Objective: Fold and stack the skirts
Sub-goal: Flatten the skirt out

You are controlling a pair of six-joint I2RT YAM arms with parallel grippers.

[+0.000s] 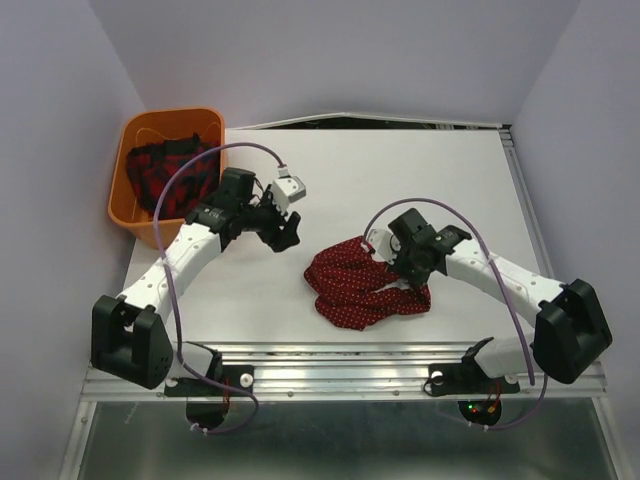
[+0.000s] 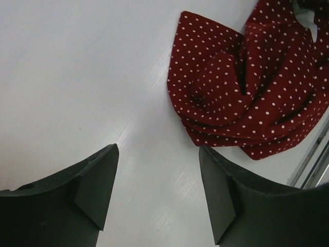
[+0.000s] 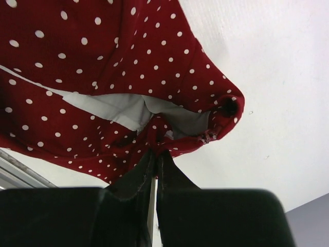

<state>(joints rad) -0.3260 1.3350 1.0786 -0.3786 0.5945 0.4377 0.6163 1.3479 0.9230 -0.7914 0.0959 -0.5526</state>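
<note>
The dark red polka-dot skirt (image 1: 355, 285) lies crumpled on the white table, near the front middle. My right gripper (image 1: 385, 258) is shut on a fold of the polka-dot skirt (image 3: 103, 62), its two fingertips (image 3: 149, 164) pinched together with cloth bunched between them and a grey lining showing. My left gripper (image 1: 288, 232) hovers open over bare table, left of the skirt and apart from it; the polka-dot skirt (image 2: 247, 87) shows ahead and to the right of its fingers (image 2: 97, 175). The plaid skirt (image 1: 170, 178) sits bundled in the orange basket.
The orange basket (image 1: 135, 150) stands at the table's back left corner. A metal rail (image 1: 340, 355) runs along the front edge of the table. Pale walls close in the left, right and back sides.
</note>
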